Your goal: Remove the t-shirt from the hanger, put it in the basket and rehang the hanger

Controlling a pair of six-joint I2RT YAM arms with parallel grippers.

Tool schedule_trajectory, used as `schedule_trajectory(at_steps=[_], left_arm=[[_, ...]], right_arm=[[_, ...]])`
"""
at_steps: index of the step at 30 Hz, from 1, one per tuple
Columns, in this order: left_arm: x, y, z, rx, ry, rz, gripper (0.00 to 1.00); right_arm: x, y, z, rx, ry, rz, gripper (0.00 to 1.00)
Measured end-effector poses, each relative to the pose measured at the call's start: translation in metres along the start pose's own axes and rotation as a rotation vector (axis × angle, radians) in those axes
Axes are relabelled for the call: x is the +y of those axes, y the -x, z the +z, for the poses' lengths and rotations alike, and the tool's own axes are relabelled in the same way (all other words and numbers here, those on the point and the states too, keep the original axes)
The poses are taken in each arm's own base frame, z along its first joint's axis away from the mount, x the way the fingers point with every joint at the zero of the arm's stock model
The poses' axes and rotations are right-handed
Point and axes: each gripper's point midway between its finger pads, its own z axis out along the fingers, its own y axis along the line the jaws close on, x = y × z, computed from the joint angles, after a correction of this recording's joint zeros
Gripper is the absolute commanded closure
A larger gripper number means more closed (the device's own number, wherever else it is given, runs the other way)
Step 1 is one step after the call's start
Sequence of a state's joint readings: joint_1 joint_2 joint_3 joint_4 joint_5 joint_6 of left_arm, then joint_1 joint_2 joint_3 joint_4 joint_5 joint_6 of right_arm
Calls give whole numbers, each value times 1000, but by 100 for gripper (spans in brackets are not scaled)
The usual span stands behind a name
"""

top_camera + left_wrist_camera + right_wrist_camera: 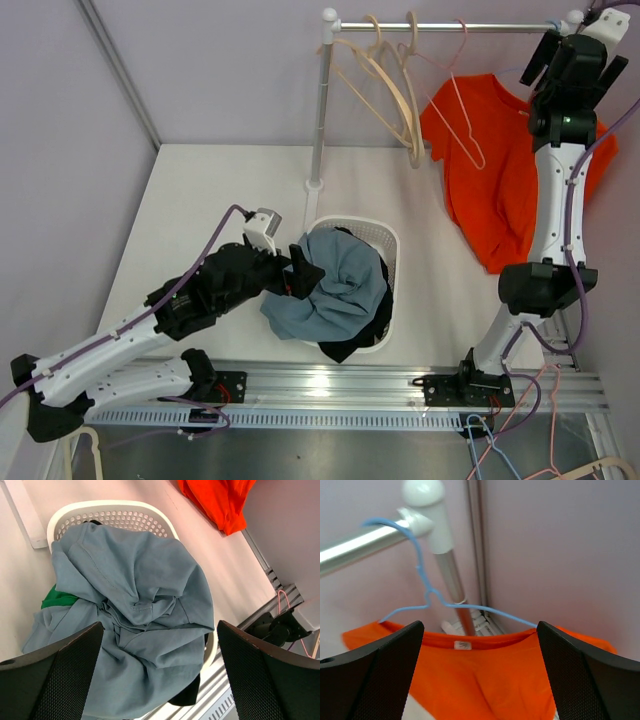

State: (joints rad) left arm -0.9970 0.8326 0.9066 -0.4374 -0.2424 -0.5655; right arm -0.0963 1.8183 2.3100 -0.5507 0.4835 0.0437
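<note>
Just ahead of our right claw (pixel 480 677), framed between its two spread fingers (pixel 370 675), hangs the orange t-shirt (pixel 485 170). Its collar and label face us. It sits on the blue wire hanger (pixel 470 607), whose hook rides over the rail (pixel 355 550) above and to the claw's left, close to the end post (pixel 445 565).

We judge the step in hand to be taking a first hold on the shirt. To do it well, we should close on cloth alone at one shoulder, just below the wire, and keep the wire out of the pinch. Drawing that shoulder sideways and down off the hanger's arm should free it without lifting the hook from the rail. A thin wire hanger will likely swing, so a slow pull seems wise.

Our right claw stands wide and holds nothing; no cloth touches its fingers. Our left claw (pixel 160 675) is also wide and empty. Beneath it, heaped in the white basket (pixel 110 511) on the bench (pixel 200 190), lies a blue-grey garment (pixel 145 595), which it does not appear to touch.
</note>
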Motion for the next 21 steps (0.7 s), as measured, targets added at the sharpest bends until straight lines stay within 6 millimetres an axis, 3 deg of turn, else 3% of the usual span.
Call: schedule_trajectory(at_steps=[6, 7, 8, 12, 14, 15, 18, 21], left_arm=[[1, -6, 3, 26, 0, 43, 0], [2, -8, 5, 34, 4, 53, 0], [3, -9, 6, 37, 6, 57, 1], [5, -12, 10, 51, 16, 80, 1], [5, -13, 12, 55, 19, 85, 1], [5, -13, 13, 57, 20, 85, 0], [3, -15, 13, 60, 17, 85, 0], [-8, -20, 10, 63, -8, 91, 0]], right_arm=[[-20, -39, 46, 74, -23, -42, 1], [-21, -44, 53, 84, -17, -46, 7], [-22, -47, 59, 85, -10, -46, 7], [-16, -45, 77, 86, 52, -43, 47], [-9, -47, 79, 97, 97, -35, 61], [-6, -49, 79, 107, 120, -29, 79], [8, -65, 71, 159, 200, 2, 93], [21, -80, 60, 220, 276, 32, 100]])
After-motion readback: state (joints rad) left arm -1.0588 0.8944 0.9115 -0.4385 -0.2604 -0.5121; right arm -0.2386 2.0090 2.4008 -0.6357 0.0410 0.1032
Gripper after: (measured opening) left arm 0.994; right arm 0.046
